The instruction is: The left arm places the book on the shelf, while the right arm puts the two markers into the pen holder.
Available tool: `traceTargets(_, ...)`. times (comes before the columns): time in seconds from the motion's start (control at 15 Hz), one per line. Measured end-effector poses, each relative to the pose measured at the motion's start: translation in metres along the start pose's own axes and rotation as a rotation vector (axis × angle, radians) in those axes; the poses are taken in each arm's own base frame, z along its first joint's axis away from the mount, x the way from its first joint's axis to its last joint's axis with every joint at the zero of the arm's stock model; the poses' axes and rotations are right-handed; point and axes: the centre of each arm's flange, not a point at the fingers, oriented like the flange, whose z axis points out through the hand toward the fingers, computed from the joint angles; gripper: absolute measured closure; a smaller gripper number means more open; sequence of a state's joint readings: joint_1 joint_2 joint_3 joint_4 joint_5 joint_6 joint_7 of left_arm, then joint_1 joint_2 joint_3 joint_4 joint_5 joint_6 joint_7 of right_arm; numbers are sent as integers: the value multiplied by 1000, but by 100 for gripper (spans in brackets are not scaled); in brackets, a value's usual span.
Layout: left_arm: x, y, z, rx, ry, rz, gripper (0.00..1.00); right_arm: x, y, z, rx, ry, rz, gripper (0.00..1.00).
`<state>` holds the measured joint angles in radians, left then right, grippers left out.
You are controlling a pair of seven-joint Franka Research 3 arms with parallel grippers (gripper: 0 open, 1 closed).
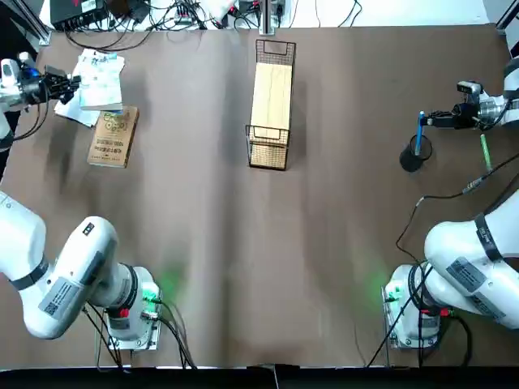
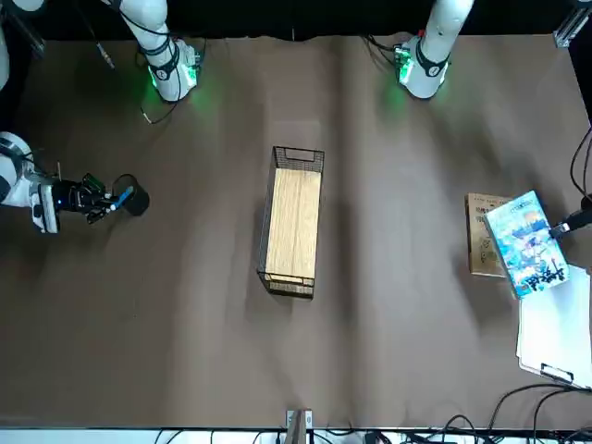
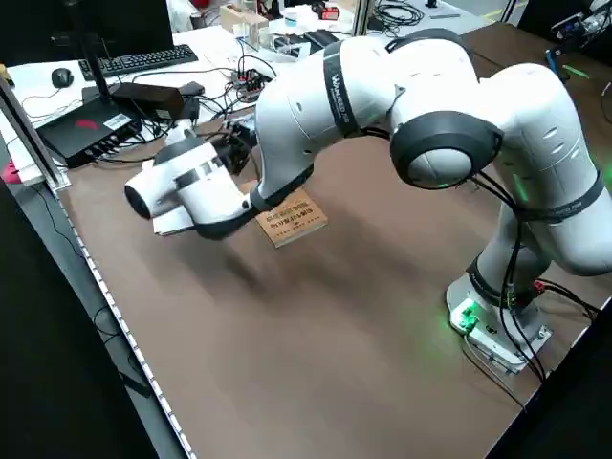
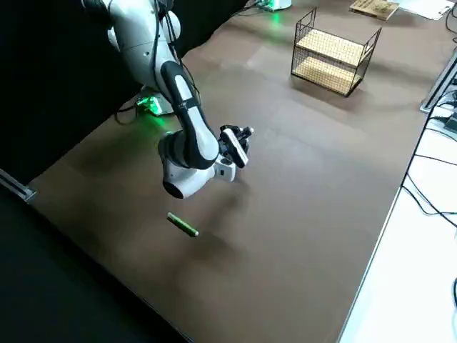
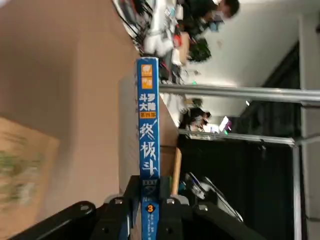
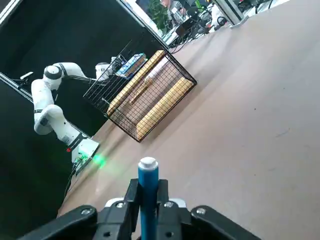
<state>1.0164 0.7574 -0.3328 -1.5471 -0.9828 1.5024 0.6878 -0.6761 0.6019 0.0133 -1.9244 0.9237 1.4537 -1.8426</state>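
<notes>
- Right gripper, well to the shelf's right, just above the pen holder, fingers pinching the blue marker
- Green marker flat on the table, right of the holder
- Left gripper, well to the shelf's left, fingers pinching the book, raised over the tan book
- Shelf mid-table, holding nothing
</notes>
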Motion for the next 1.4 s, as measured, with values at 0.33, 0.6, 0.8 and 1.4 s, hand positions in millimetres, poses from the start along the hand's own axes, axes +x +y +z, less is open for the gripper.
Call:
traceTargets(0.33, 7, 42, 129, -124, -239, 103, 80, 10, -4, -1, 37, 9, 4, 47)
traceTargets(0.6, -11, 59, 264, -154, -457, 126, 80, 40, -13, -17, 71, 3, 108, 48)
traceTargets(0.8, -27, 71, 343, -137, -550, 144, 80, 83, -23, -57, -19, -59, 209, 52)
traceTargets(1.4, -72, 83, 442, -160, -477, 99, 80, 109, -24, -150, -631, -602, 595, 53)
